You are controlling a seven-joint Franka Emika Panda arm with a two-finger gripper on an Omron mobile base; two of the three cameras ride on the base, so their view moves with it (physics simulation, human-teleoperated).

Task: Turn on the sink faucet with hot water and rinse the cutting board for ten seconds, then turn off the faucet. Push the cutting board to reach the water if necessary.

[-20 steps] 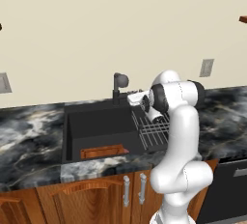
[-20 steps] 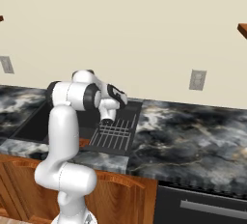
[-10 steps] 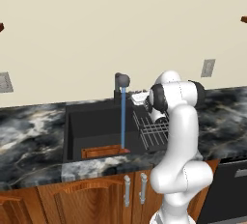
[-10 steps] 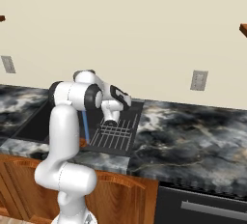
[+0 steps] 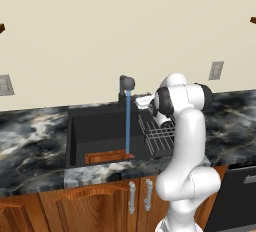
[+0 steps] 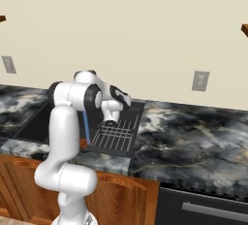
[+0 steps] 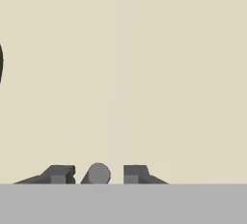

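Water (image 5: 128, 123) hitting cutting board (image 5: 105, 156), lever hidden

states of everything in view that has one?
faucet: on
water: running, stream lands at the board's right end
board: flat at the sink's front wall
sink: holds the board and a wire rack
gripper: open, a small grey rod between its tips

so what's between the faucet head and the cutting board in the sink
The water, a thin blue stream, runs straight down from the sink faucet to the right end of the cutting board; the left base view shows it.
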